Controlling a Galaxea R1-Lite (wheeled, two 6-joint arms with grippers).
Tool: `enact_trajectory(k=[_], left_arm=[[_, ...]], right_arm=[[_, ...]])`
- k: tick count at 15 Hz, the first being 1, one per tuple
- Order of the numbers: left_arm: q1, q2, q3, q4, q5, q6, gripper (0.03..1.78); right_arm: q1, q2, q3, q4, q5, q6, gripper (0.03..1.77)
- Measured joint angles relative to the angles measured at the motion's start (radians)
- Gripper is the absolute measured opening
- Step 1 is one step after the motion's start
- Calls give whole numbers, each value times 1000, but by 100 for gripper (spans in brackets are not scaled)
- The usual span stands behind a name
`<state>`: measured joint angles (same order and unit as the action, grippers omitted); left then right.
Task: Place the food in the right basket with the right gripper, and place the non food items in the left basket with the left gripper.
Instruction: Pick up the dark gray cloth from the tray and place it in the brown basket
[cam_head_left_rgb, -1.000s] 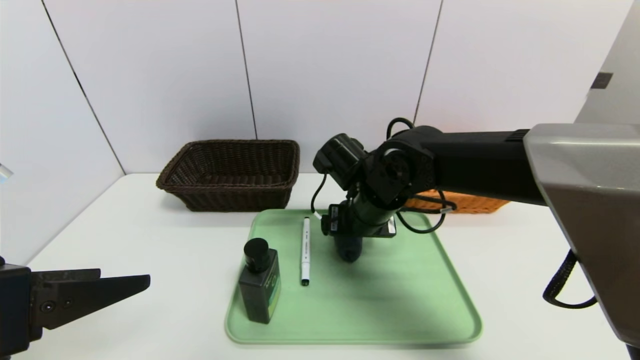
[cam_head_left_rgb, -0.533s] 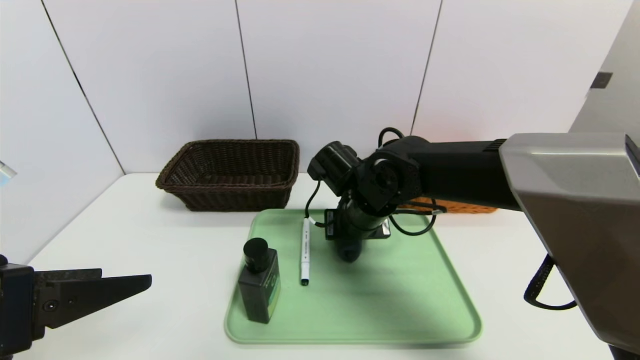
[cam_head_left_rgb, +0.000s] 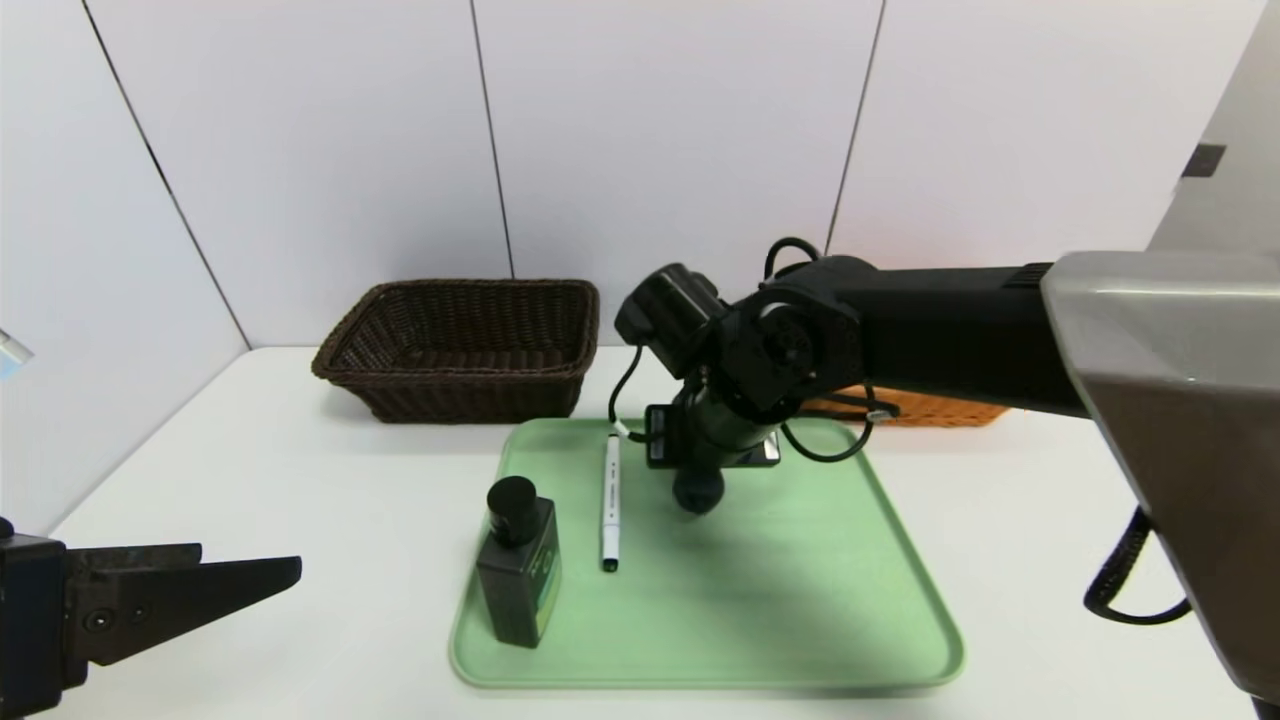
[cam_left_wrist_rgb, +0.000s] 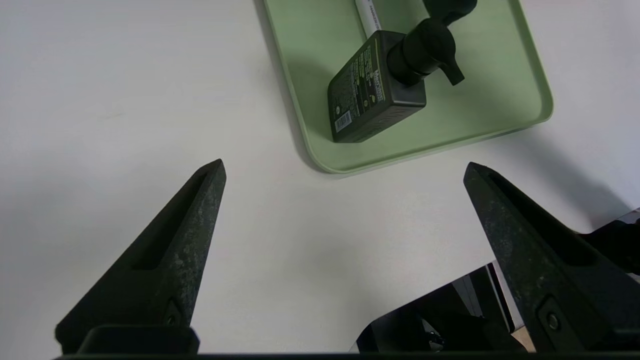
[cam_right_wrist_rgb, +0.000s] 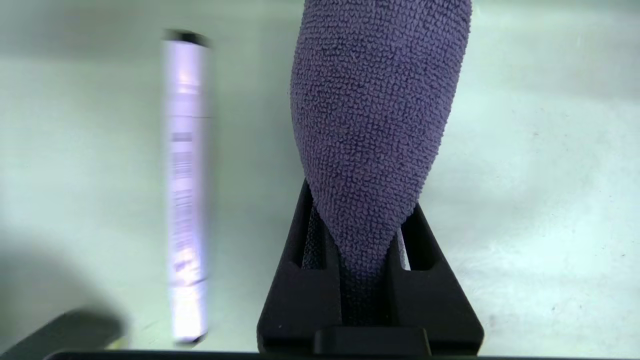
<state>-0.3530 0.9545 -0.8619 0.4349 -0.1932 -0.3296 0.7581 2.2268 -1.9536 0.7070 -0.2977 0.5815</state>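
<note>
My right gripper is shut on the rolled dark-grey cloth, which hangs just above the green tray; under the wrist the cloth pokes out. The white marker pen lies beside it on the tray, and it shows blurred as the marker pen in the right wrist view. The dark bottle with black cap stands at the tray's front left; the bottle also faces my left gripper, which is open and empty above the table at the front left. Banana and bread roll are out of view.
The dark brown basket stands at the back left and looks empty inside. The orange basket is mostly hidden behind my right arm. White wall panels close the back and left of the white table.
The right gripper has risen slightly with the cloth, which now hangs higher over the tray. The left arm, bottle and pen have not moved.
</note>
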Motion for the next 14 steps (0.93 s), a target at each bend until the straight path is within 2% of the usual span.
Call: enact_trajectory(k=[2, 4, 7, 10, 14], left_arm=[[0, -3, 6, -1, 0, 0, 169], [0, -3, 9, -1, -1, 0, 169], [-2, -3, 12, 1, 0, 1, 169], [-4, -4, 23, 1, 0, 0, 169], [-4, -3, 33, 4, 0, 0, 169]], right_arm=[[12, -47, 0, -73, -2, -45, 25], [24, -86, 1, -211, -6, -95, 25], [50, -117, 5, -434, -2, -246, 25], [73, -107, 5, -615, 4, -306, 25], [76, -24, 3, -934, -23, -423, 25]])
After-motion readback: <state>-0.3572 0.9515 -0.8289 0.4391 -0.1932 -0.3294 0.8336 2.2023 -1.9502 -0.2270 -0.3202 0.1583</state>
